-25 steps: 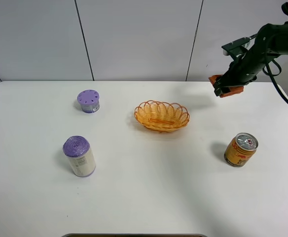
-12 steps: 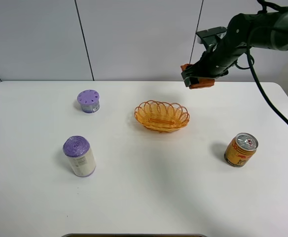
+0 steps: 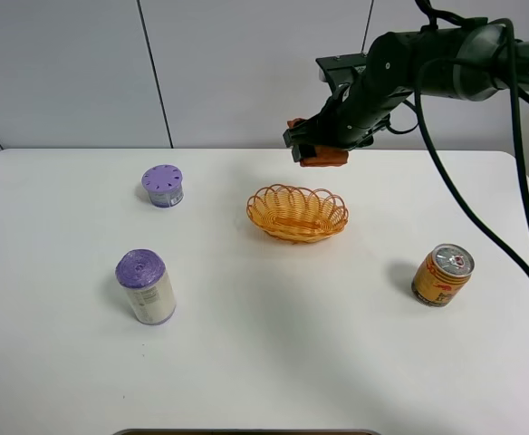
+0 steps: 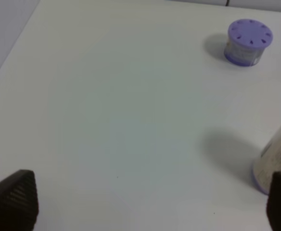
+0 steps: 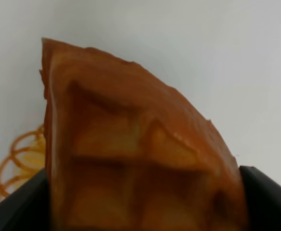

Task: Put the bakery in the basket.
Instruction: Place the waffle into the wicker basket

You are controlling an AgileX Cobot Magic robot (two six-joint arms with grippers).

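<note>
At centre of worktop [image 3: 264, 362]: basket [image 3: 297, 213]. Off the worktop, over or behind its rear rim: bakery [image 3: 326, 159], clamped in right gripper [image 3: 315, 150]. Right of basket and nearer the front, well apart: drink can [image 3: 442, 275]. Left of basket, toward the rear: low round tub [image 3: 162, 186]. In front of that tub, well apart: upright canister [image 3: 146, 287].

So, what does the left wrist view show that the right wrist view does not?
Only the left wrist view: the short tub and part of the tall canister, both purple on top, and the open left gripper, holding nothing. Only the right wrist view: the bakery, clamped in the right gripper and filling most of the picture, and a bit of the basket rim. Both: the white table.
</note>
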